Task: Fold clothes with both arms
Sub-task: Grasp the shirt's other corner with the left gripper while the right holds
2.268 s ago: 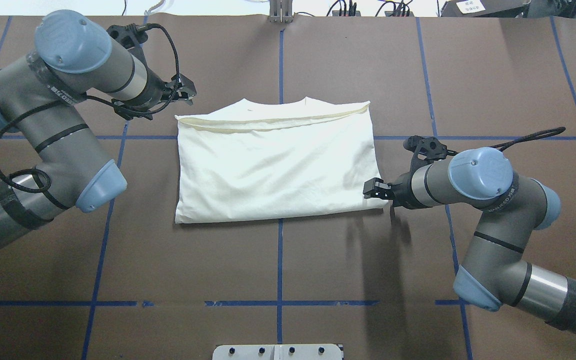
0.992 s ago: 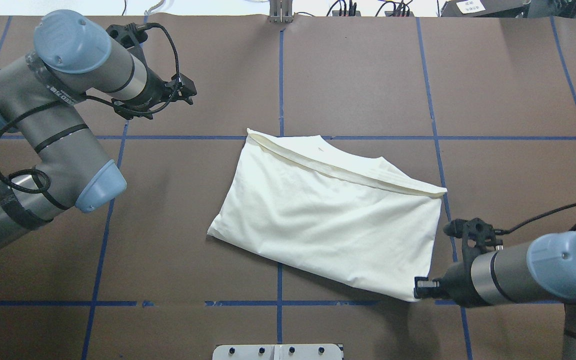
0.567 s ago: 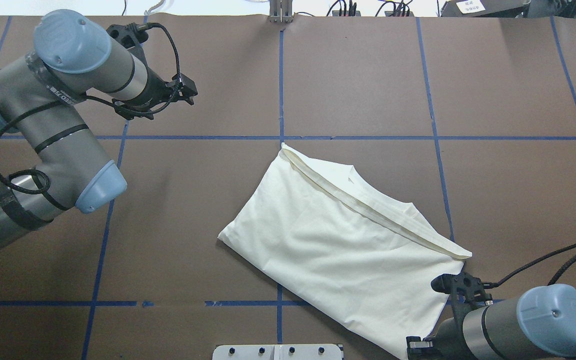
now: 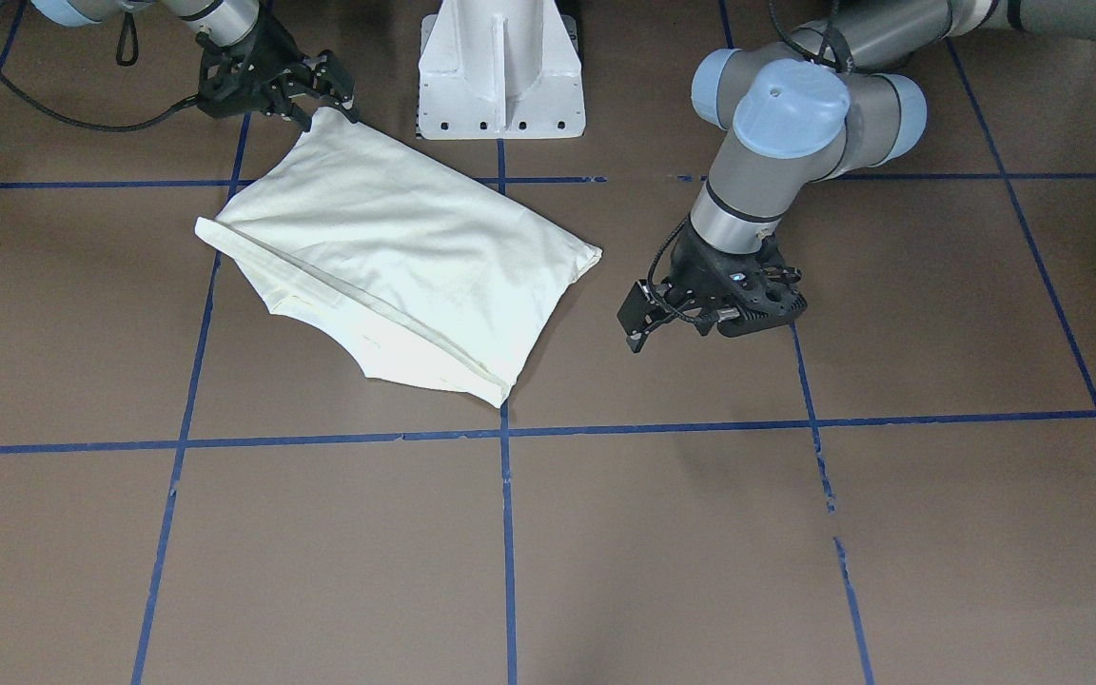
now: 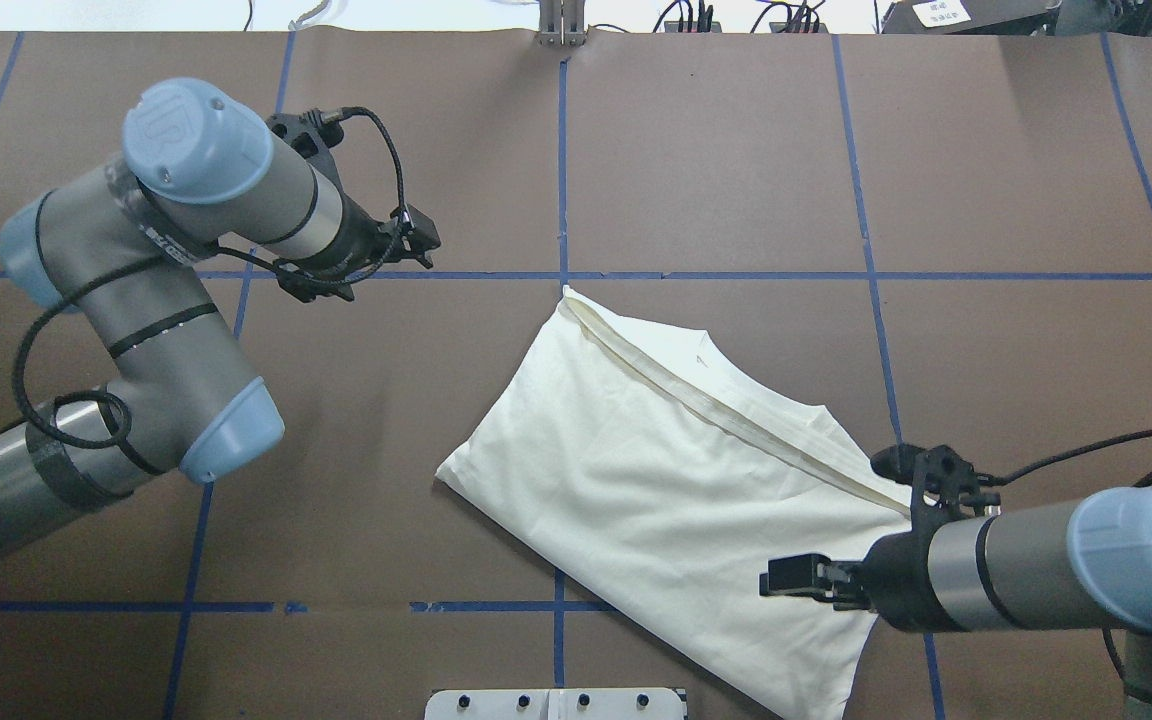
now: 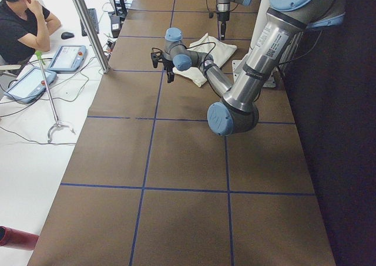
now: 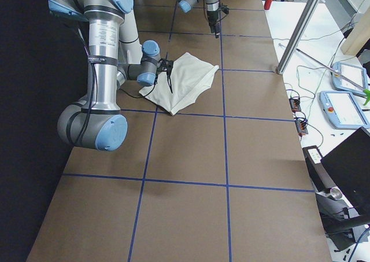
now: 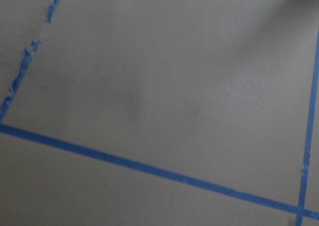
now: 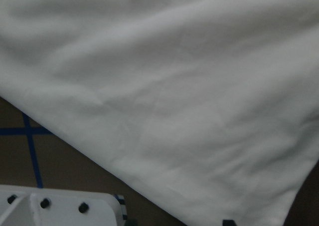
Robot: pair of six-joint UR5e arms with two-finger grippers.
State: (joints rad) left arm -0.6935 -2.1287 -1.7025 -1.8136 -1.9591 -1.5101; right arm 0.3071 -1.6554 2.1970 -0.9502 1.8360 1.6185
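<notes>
The cream-white shirt [image 5: 676, 490] lies folded and plain side up, slanted across the table's near right part; the print is hidden. It also shows in the front view [image 4: 396, 257] and fills the right wrist view [image 9: 174, 86]. My right gripper [image 5: 784, 580] hovers over the shirt's near right part, fingers apart and holding nothing; in the front view it [image 4: 334, 90] is just above the shirt's corner. My left gripper [image 5: 423, 242] is open and empty over bare table, well left of the shirt, and shows in the front view [image 4: 636, 322] too.
The white pedestal base [image 4: 500, 67] stands at the near edge, close to the shirt's near corner [image 5: 816, 690]. Blue tape lines [image 5: 561, 200] cross the brown table. An operator [image 6: 23, 25] sits beyond the table's far edge, with teach pendants [image 6: 67, 57] nearby.
The right gripper dragged the shirt toward the near right, turning it, then let go of its corner and moved up over the cloth. The left arm moved right and nearer.
</notes>
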